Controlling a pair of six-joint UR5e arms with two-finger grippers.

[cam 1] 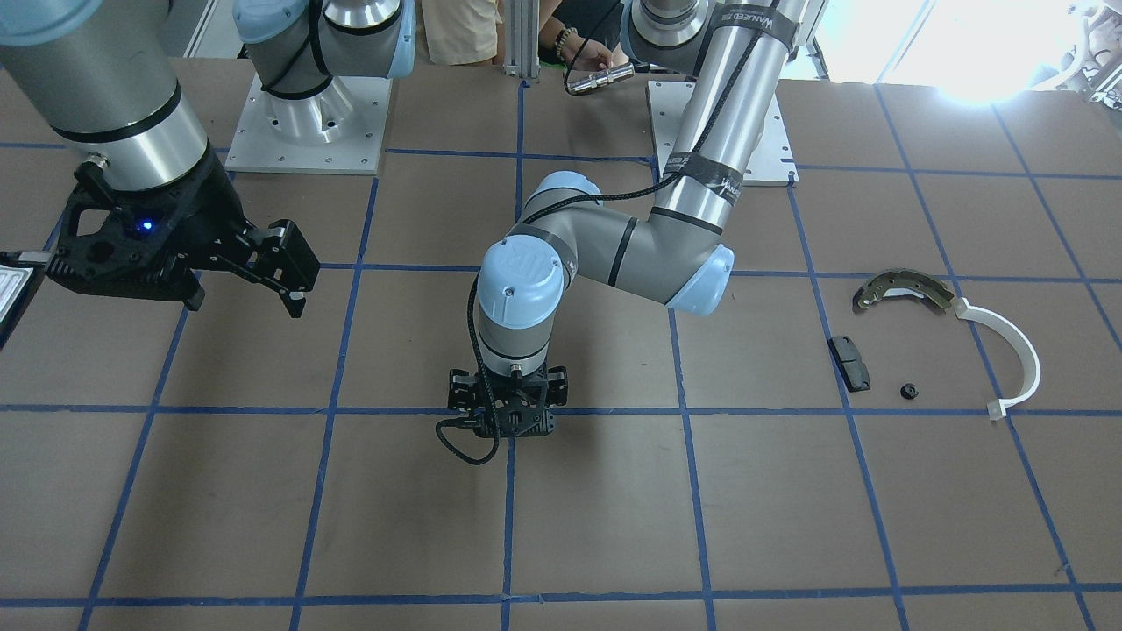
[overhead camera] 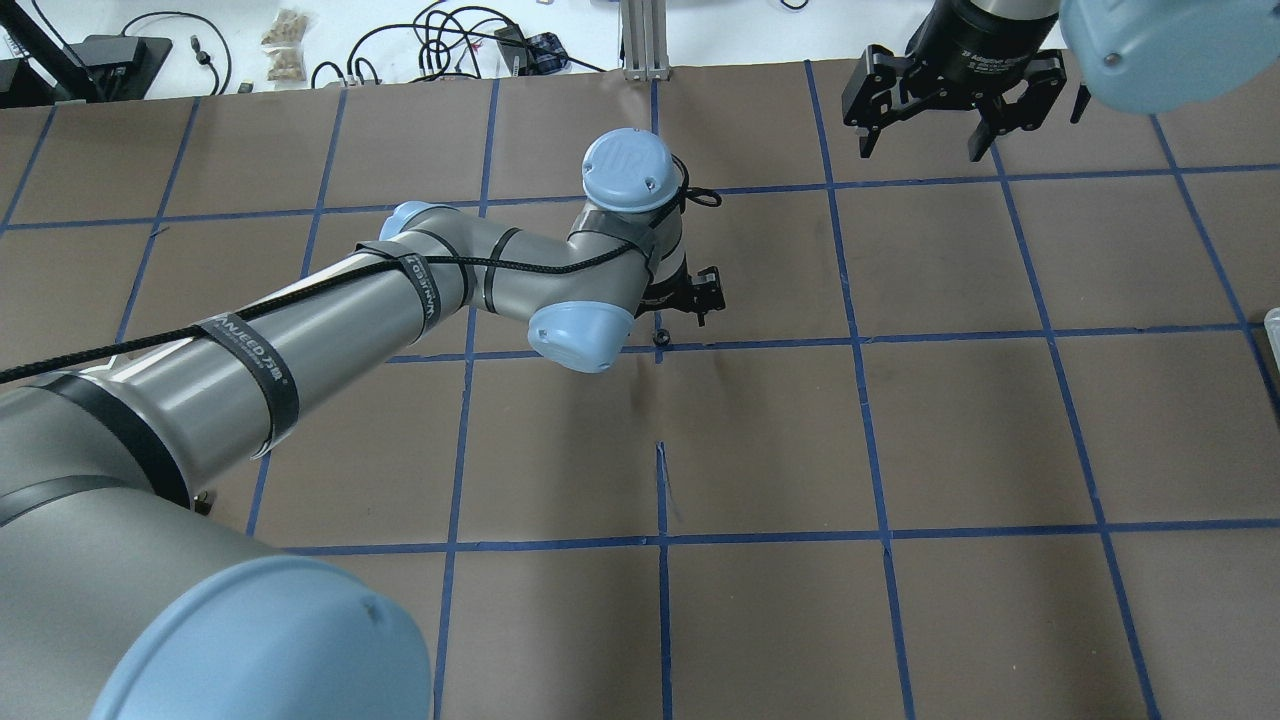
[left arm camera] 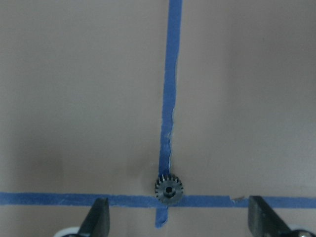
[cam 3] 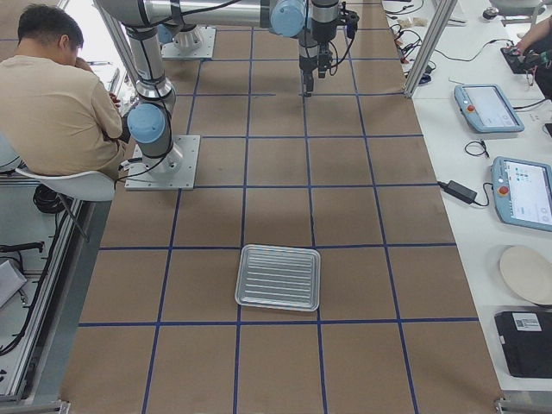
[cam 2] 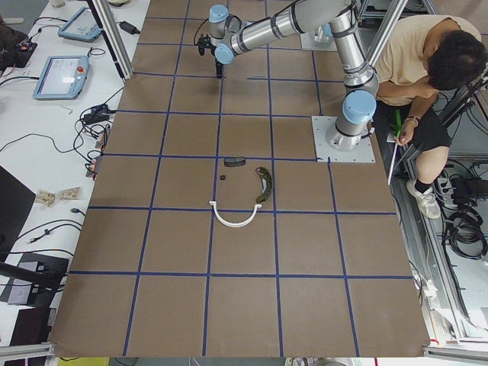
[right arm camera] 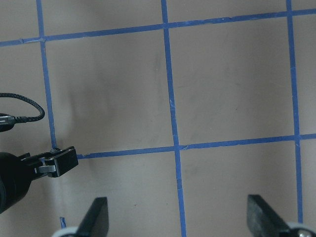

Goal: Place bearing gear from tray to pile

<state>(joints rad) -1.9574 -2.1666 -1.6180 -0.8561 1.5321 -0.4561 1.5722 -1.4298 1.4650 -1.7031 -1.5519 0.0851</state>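
Note:
The bearing gear (left arm camera: 169, 189), small, dark and toothed, lies flat on the table at a crossing of blue tape lines; it also shows in the overhead view (overhead camera: 659, 338). My left gripper (left arm camera: 178, 203) hangs straight over it, open, its fingers (left arm camera: 98, 217) wide on either side and clear of the gear. The tray (cam 3: 279, 277) lies far off to my right. The pile holds a brake shoe (cam 1: 903, 291), a white arc (cam 1: 1017, 350), a black pad (cam 1: 850, 362) and a small round piece (cam 1: 909, 391). My right gripper (overhead camera: 920, 140) is open and empty, held high.
The table is brown with a blue tape grid (overhead camera: 660, 540). A person (cam 2: 427, 69) sits by the arm bases. My left arm's elbow (cam 1: 692, 280) stretches over the table's middle. The pile lies well to my left of the gear.

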